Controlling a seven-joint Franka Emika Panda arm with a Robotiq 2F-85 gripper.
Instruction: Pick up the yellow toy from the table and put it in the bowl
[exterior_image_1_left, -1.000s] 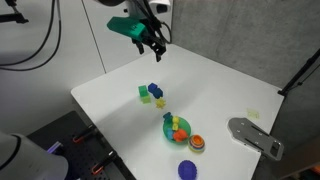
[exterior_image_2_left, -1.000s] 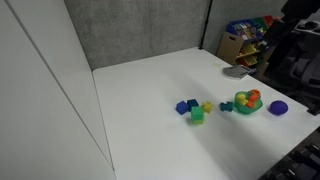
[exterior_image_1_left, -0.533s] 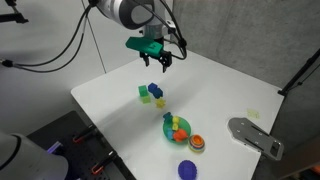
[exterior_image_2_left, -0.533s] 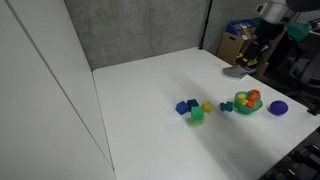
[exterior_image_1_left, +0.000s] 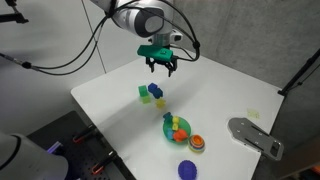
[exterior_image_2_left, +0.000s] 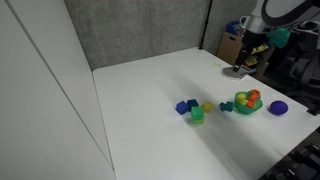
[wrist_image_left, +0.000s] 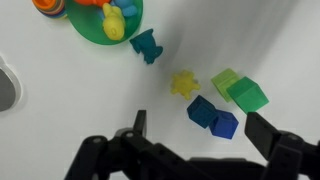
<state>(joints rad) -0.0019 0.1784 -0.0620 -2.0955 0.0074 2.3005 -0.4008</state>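
The yellow toy (wrist_image_left: 183, 83) lies on the white table between a teal toy (wrist_image_left: 146, 45) and the green and blue cubes. It also shows in both exterior views (exterior_image_1_left: 159, 102) (exterior_image_2_left: 208, 107). The green bowl (wrist_image_left: 88, 30) holds several small toys, and shows in both exterior views (exterior_image_1_left: 170, 131) (exterior_image_2_left: 243, 108). My gripper (wrist_image_left: 200, 135) is open and empty, hanging high above the toys. It appears in both exterior views (exterior_image_1_left: 160, 64) (exterior_image_2_left: 243, 62). In the wrist view the blue cubes (wrist_image_left: 212, 115) lie between its fingers.
Green cubes (wrist_image_left: 240, 90) sit beside the blue ones. A rainbow-striped toy (exterior_image_1_left: 196, 142) and a purple disc (exterior_image_1_left: 187, 169) lie past the bowl near the table edge. A grey flat object (exterior_image_1_left: 255, 135) lies at the table's corner.
The gripper has moved across and down from the table's far side to a spot above the cluster of toys. The toys have not moved.
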